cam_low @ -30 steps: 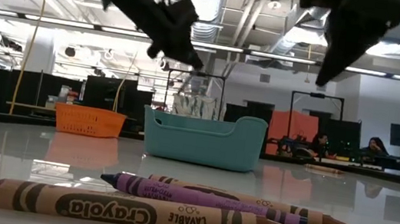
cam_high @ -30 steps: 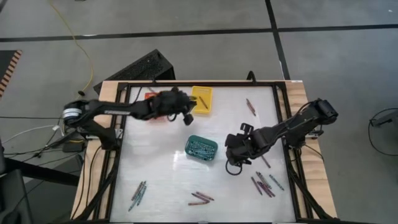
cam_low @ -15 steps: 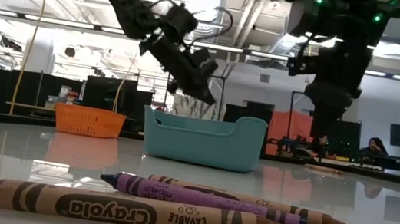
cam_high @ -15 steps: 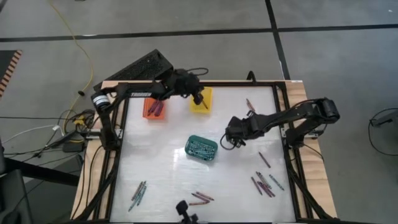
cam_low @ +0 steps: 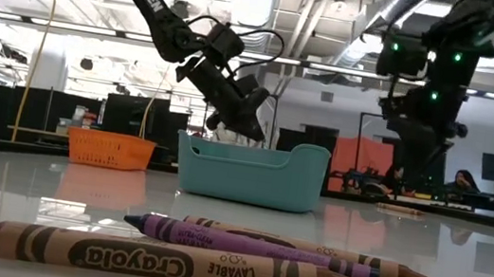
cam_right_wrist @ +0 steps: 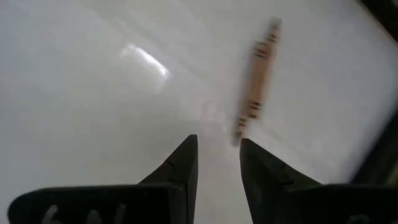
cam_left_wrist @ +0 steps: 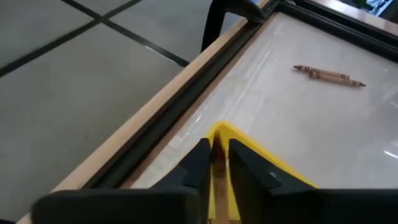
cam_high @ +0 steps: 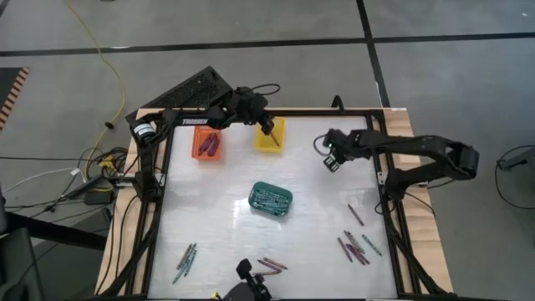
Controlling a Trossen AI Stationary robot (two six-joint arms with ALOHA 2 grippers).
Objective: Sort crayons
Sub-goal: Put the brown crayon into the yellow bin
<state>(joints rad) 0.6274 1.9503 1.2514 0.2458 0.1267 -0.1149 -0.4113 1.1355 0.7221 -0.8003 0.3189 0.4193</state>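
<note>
Over the small yellow plastic basket (cam_high: 270,135) at the tabletop's far edge, the left hand (cam_high: 267,128) pinches a thin brown crayon (cam_left_wrist: 217,167), while the right hand (cam_high: 330,157), narrowly parted and empty, hovers near a brown-red crayon (cam_right_wrist: 256,94) towards the far right corner.

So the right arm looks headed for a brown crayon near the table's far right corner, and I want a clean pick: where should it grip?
Grip the brown crayon at mid-length, from straight above, with the right gripper turned so its fingers straddle the thin shaft. It lies flat against another brown crayon on the table.
</note>
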